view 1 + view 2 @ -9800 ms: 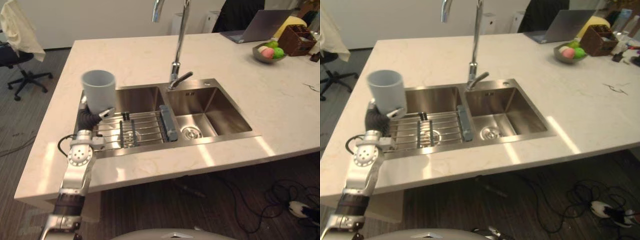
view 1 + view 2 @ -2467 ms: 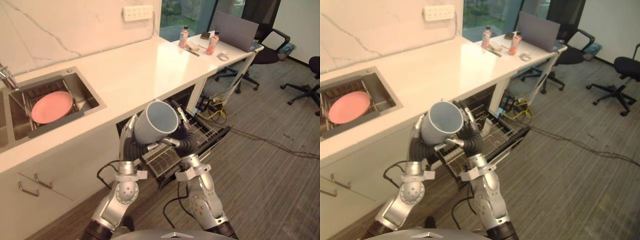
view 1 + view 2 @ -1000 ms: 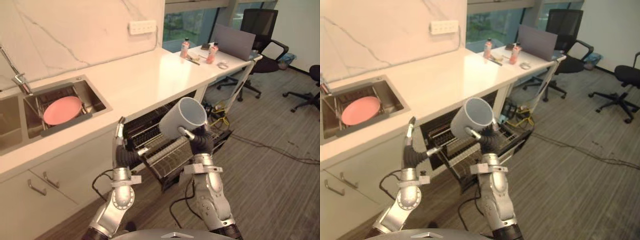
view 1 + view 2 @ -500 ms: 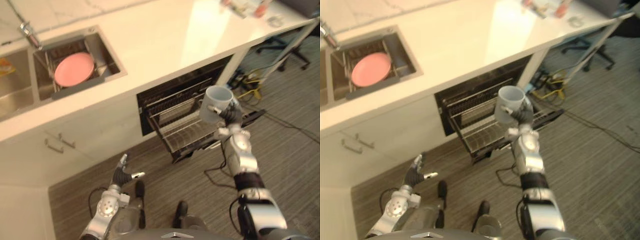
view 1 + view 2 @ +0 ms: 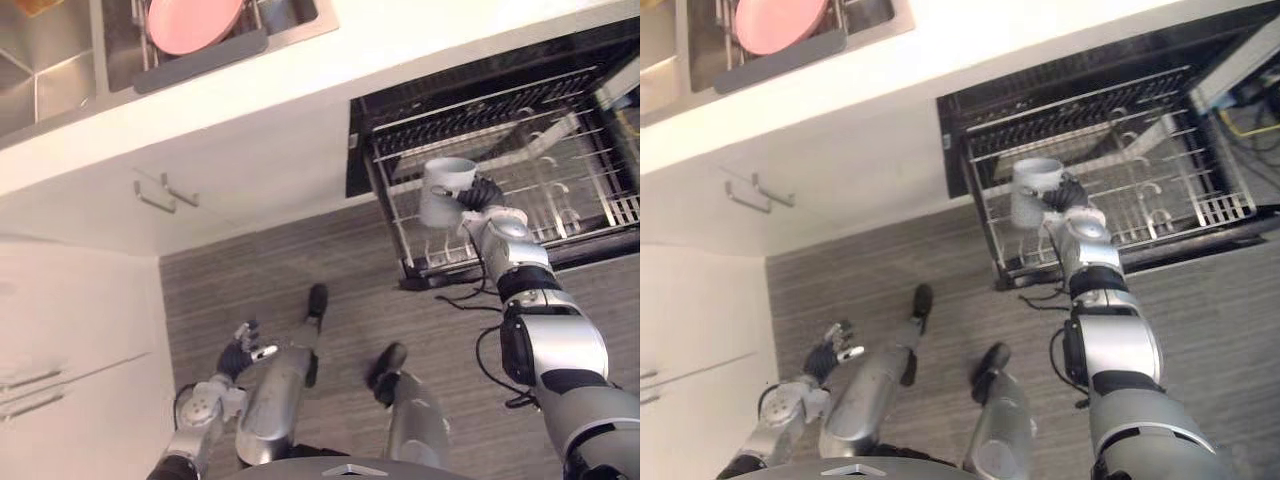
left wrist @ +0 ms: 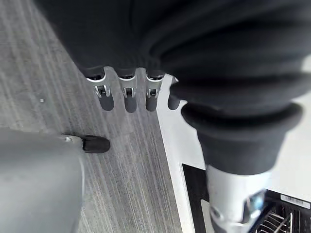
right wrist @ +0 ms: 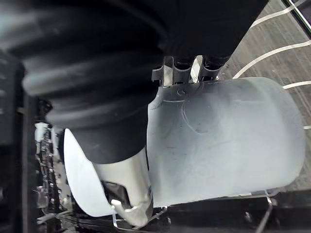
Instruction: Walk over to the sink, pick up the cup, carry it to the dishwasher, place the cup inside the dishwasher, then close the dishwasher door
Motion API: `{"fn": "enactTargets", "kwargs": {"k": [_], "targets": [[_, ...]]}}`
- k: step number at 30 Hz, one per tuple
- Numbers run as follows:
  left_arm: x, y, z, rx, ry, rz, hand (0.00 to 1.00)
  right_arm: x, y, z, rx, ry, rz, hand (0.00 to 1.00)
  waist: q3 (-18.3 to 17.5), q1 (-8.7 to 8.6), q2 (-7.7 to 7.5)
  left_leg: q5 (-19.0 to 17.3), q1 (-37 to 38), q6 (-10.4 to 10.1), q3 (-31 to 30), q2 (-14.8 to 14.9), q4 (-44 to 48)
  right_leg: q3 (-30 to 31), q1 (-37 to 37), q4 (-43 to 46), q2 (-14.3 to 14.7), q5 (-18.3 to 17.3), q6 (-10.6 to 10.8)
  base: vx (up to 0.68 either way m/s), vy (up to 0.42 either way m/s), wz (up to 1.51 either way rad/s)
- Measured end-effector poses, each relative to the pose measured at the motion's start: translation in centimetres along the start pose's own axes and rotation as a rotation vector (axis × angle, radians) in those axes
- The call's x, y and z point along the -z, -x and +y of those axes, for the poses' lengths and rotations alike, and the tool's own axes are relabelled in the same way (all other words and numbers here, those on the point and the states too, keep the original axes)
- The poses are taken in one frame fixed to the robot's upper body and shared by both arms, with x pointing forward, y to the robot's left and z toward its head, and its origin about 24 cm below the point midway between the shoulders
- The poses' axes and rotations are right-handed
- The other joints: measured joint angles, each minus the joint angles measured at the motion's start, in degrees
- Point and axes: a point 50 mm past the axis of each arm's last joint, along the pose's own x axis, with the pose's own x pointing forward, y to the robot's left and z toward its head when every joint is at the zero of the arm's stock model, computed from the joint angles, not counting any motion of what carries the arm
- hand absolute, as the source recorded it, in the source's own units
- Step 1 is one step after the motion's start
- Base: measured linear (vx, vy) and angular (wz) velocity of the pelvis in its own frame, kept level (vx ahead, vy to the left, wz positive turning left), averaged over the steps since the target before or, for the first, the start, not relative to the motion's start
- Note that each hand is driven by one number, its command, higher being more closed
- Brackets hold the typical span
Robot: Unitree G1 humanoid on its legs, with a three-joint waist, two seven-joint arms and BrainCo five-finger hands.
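- Left eye view: right hand (image 5: 482, 192) is clamped on the cup (image 5: 445, 190), fingers wrapped round its side. The pale grey cup hangs over the front-left part of the pulled-out wire rack (image 5: 530, 150) of the open dishwasher (image 5: 365, 105), with its open mouth on the end toward the desk. Cannot tell whether the cup touches the rack wires. The dishwasher sits under the white desk (image 5: 400, 40). A pink plate (image 5: 193, 22) lies in the steel sink (image 5: 60, 75), well apart from the cup. Two bar handles (image 5: 165, 190) are on the white cabinet front left of the dishwasher. Left hand (image 5: 240, 355) is low by the robot's left side over the striped grey floor (image 5: 260, 260), fingers apart, nothing in it.
- Right eye view: same layout. The cup (image 5: 1037, 190) is in the right hand (image 5: 1068, 193) above the rack's left end, inside its front rail. Left hand (image 5: 827, 358) is spread and holds nothing, well apart from the dishwasher.
- Left wrist view: left hand (image 6: 194, 48) has its fingers (image 6: 127, 97) straight in a row and unloaded, with floor (image 6: 43, 73) past them.
- Right wrist view: right hand (image 7: 97, 73) has its fingers (image 7: 182, 70) curled over the cup (image 7: 228, 141), whose wall lies tight against the palm. White rack wires (image 7: 272, 53) show just beyond the cup.
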Motion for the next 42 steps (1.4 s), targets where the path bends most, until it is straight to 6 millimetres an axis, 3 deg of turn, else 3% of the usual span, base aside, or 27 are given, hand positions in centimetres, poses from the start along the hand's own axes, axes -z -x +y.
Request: {"fn": "enactTargets", "kwargs": {"k": [7,8,13,20,23,28,30,32,36,39,41,42], "targets": [[0.7,-0.1,-0.9,0.032,0.089,0.016,0.00,-0.7,-0.4,0.5,-0.062,0.079,0.039,1.00,1.0,1.53,1.76,0.8,-3.0,-0.8,-0.8,-0.3,0.0,0.0,-4.9,5.2,-1.4,-2.7,-0.8,-0.02,-0.104,0.07],[0.6,-0.1,-1.1,0.043,0.092,0.014,0.00,-1.2,-0.5,0.6,-0.063,0.081,0.032,0.00,1.1,1.69,1.92,0.8,-3.2,-0.8,-0.9,-0.4,0.0,0.0,-5.5,6.2,-1.8,-3.3,-0.9,-0.02,-0.093,0.10],[0.6,-0.4,-1.7,0.066,0.097,0.012,0.00,-1.5,-0.6,0.6,-0.057,0.081,0.027,0.00,1.4,2.35,2.63,0.9,-3.5,-1.0,-1.3,-0.7,0.0,-0.3,-6.3,8.4,-2.5,-4.9,-1.3,-0.02,-0.094,0.07],[0.3,-0.6,-2.3,0.099,0.098,0.010,0.00,-1.8,-0.6,1.0,-0.083,0.078,0.010,0.00,1.4,2.10,2.64,0.9,-3.1,-1.1,-1.4,-0.6,0.0,-0.4,-6.1,9.0,-2.5,-5.8,-1.5,0.00,-0.090,0.01],[0.3,-0.6,-2.2,0.096,0.103,0.014,0.00,-2.8,-0.6,1.4,-0.117,0.036,-0.047,0.00,1.6,1.54,2.44,1.0,-2.2,-1.0,-1.4,-0.5,0.0,-0.4,-5.1,8.8,-2.4,-5.8,-1.5,0.00,-0.062,-0.01],[0.2,-0.3,-0.6,0.044,0.097,0.011,0.00,-6.9,0.2,3.0,-0.223,0.011,-0.249,0.00,3.3,-0.41,0.17,0.0,2.3,-1.4,-1.2,0.3,0.0,-0.5,0.1,6.8,-1.1,-5.7,-1.6,-0.01,-0.072,-0.06],[0.3,0.1,0.5,0.016,0.079,0.021,0.00,-8.2,1.1,3.6,-0.269,-0.007,-0.355,0.00,3.9,-1.31,-1.94,-0.6,4.4,-1.8,-0.9,0.8,0.0,-0.6,2.5,5.7,-0.5,-5.7,-1.7,0.00,-0.075,-0.06],[0.6,0.6,1.4,-0.018,0.077,0.035,0.00,-6.8,1.9,3.6,-0.306,-0.028,-0.373,0.00,3.4,-1.59,-3.51,-1.2,6.0,-1.7,-0.7,0.9,0.0,-0.7,4.7,4.4,-0.1,-5.6,-1.6,0.04,-0.065,-0.04],[2.1,2.3,3.6,-0.119,0.091,0.089,0.00,-0.5,3.8,4.6,-0.350,-0.112,-0.289,0.00,0.3,-2.96,-7.82,-2.6,9.9,-1.8,-1.3,0.7,0.0,-2.3,10.8,1.1,0.5,-5.5,-1.1,0.10,-0.065,0.07],[3.5,3.6,4.5,-0.190,0.122,0.133,0.00,1.0,5.6,3.9,-0.340,-0.184,-0.324,0.00,-2.0,-3.06,-8.76,-3.4,12.8,-1.7,-2.5,0.0,0.0,-4.1,15.5,-0.9,0.5,-5.6,-0.5,0.09,-0.056,0.30],[5.3,5.5,5.4,-0.288,0.189,0.178,0.00,2.0,7.6,2.9,-0.305,-0.221,-0.372,0.00,-4.5,-3.50,-9.44,-4.8,15.0,-1.0,-4.3,-1.4,0.0,-7.5,20.1,-1.8,-0.4,-6.4,0.7,0.07,-0.048,0.64],[5.9,6.2,5.8,-0.322,0.216,0.190,0.00,2.5,8.3,2.4,-0.282,-0.227,-0.384,0.00,-5.2,-3.93,-9.78,-5.9,15.4,-0.5,-2.3,-1.5,0.1,-9.1,22.0,-2.3,-0.8,-6.6,1.0,0.08,-0.028,1.50]]}}
